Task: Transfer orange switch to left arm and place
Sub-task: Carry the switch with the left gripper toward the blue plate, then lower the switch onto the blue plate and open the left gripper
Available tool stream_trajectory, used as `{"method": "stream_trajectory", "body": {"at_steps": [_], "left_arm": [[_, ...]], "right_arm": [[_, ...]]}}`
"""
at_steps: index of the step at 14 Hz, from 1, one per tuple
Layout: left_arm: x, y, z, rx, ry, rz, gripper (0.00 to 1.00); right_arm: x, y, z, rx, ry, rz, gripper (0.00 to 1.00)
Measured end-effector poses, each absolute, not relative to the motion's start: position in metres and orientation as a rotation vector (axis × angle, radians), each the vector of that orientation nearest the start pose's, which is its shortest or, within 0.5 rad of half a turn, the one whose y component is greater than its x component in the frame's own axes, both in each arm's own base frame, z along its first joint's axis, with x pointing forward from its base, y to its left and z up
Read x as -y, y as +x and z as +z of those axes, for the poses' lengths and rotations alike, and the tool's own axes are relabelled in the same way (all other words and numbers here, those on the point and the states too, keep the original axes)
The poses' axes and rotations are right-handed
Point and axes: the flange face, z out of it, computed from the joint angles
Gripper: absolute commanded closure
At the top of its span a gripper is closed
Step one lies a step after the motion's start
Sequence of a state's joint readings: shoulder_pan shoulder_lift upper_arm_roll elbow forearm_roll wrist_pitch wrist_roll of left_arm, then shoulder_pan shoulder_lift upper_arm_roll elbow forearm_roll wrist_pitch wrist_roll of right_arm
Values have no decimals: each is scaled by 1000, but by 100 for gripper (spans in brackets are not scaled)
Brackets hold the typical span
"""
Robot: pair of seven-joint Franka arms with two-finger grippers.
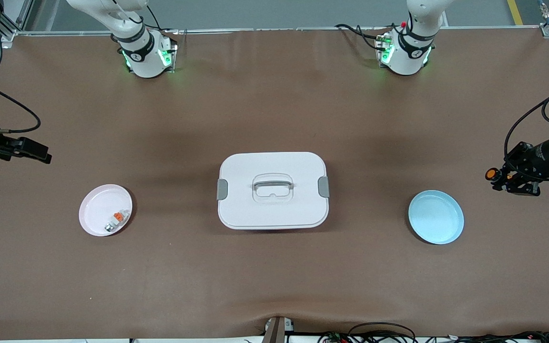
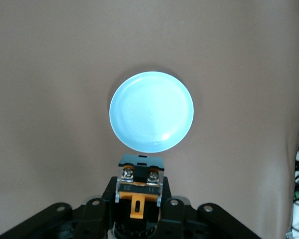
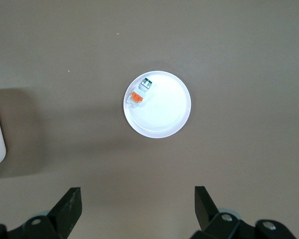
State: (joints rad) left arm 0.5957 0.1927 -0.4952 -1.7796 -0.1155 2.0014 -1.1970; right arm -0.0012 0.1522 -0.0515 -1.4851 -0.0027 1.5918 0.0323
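Note:
The orange switch (image 1: 493,174) is held in my left gripper (image 1: 505,177), up in the air over the table at the left arm's end, beside the light blue plate (image 1: 435,216). In the left wrist view the switch (image 2: 138,191) sits between the shut jaws of the left gripper (image 2: 138,209), with the blue plate (image 2: 151,111) below it. My right gripper (image 1: 36,151) is open and empty, over the table at the right arm's end; in the right wrist view its fingers (image 3: 70,206) stand wide apart. The white box (image 1: 272,189) stands at the table's middle, lid on.
A pink plate (image 1: 94,214) lies toward the right arm's end and holds a small white-grey piece with an orange tab (image 1: 116,220); it also shows in the right wrist view (image 3: 139,92). Cables (image 1: 379,333) lie along the table edge nearest the front camera.

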Motion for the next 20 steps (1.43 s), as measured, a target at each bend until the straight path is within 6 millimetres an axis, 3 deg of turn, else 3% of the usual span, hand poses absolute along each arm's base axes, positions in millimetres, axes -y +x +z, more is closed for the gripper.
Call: {"method": "stream_trajectory", "body": {"at_steps": [5,9,14,17,20], "left_arm": [[-73,624,424,2127,-2495,87,100],[-46,635,397,2170,-2476,87,100],[-11,632,341,2190,-2460,57,100],[-11,629,314,2145,-2408,20,100],[-15,631,297,2141,-2390,7,100]], "right_arm": [[26,595,585,-125,-3146,90,0],[38,586,608,-155,-3145,40,0],[43,580,624,-171,-3141,-9,0],[47,579,624,-160,-3143,-4,0],[72,576,623,-64,-3147,6,0]]}}
